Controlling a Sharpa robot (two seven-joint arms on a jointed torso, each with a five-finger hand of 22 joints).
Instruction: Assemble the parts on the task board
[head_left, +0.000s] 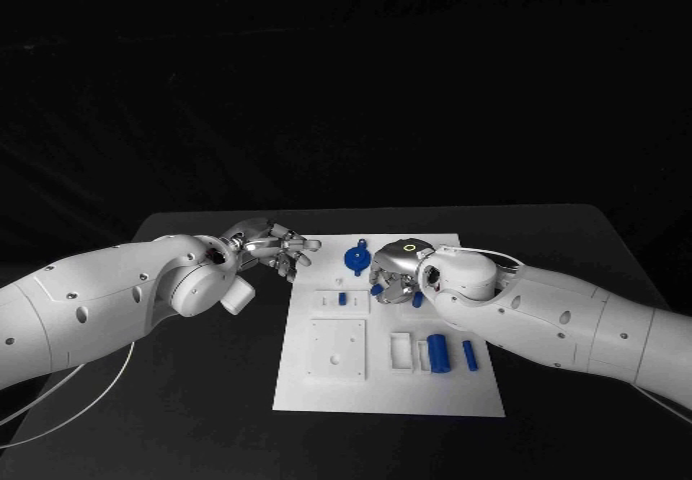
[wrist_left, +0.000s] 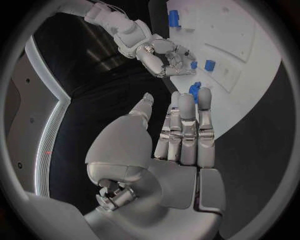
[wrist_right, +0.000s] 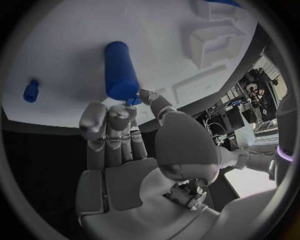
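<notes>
the silver left hand (head_left: 274, 249) hovers just off the far left edge of the white rectangular task board (head_left: 387, 395), fingers extended side by side, holding nothing. the silver right hand (head_left: 397, 272) sits over the board's far middle, pinching a small blue part (wrist_right: 132, 101) at its fingertips. on the board, five other blue plastic parts are visible: one round piece (head_left: 356, 259) far, two small pegs (head_left: 342, 298), one large cylinder (head_left: 437, 353) and one slim peg (head_left: 470, 354) near right.

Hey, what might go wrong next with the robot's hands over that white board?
The right hand hangs low over the task board, its fingertips beside a blue cylinder; a nudge may roll it. The left hand is open near the board's edge, close to the right hand, so they may collide.
</notes>
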